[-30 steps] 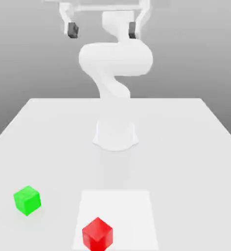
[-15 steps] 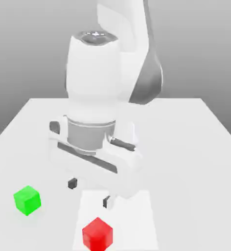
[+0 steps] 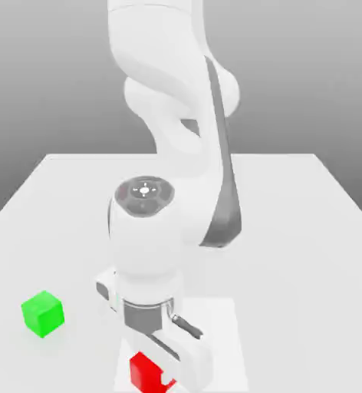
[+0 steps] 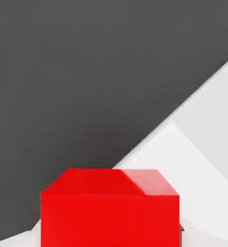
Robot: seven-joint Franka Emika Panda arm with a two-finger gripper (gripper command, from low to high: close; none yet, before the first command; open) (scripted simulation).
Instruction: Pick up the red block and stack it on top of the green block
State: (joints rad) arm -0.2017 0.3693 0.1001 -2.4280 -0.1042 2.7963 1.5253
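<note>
Red block (image 3: 147, 373): near edge, on white patch (image 3: 223, 330). Fingers (image 3: 167, 378) pinching it across opposite faces — sound hold. Likely light, rigid, not fragile; smooth sides might slip — grip mid-height.

The arm (image 3: 159, 54) reaches low, its closed pincer (image 3: 155, 374) pointing downward.

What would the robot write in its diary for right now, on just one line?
hand: closed on red block | green block: on table, apart from red block | stacking: not done yet
</note>
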